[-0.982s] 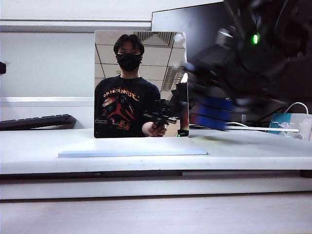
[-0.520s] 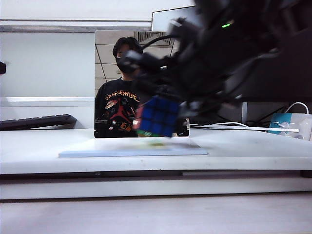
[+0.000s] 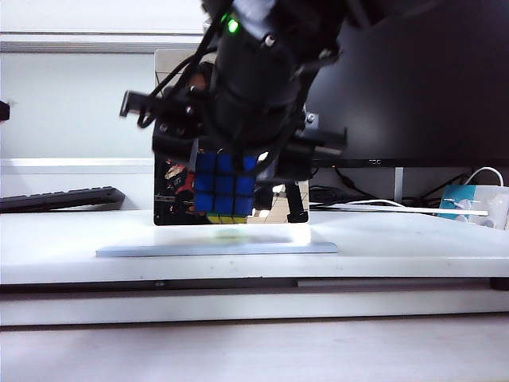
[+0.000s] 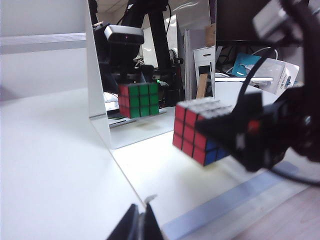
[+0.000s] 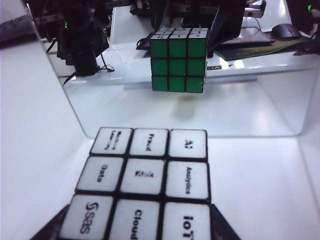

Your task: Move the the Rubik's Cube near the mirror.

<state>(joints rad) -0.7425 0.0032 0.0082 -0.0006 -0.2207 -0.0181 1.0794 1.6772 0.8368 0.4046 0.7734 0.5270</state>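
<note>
My right gripper (image 5: 141, 222) is shut on the Rubik's Cube (image 5: 145, 182), a dark finger (image 5: 49, 227) on each side of its white printed face. In the exterior view the cube (image 3: 225, 185) shows its blue face. It hangs just above the pale mat (image 3: 215, 248), right in front of the mirror (image 3: 169, 68), and the arm hides most of the mirror. The mirror (image 4: 150, 55) reflects the cube's green face. In the left wrist view the cube (image 4: 192, 132) shows red and white. My left gripper (image 4: 142, 222) is shut and empty, low over the white table and apart from the cube.
A black monitor (image 3: 413, 79) stands behind the mirror on the right. A keyboard (image 3: 60, 197) lies at the back left. Cables and a small teal box (image 3: 465, 200) sit at the back right. The table's front edge (image 3: 254, 274) runs across the foreground.
The right arm has swung from the right side to the left with the cube. The cube now hangs in front of the mirror, over the mat. The left gripper has stayed still.
</note>
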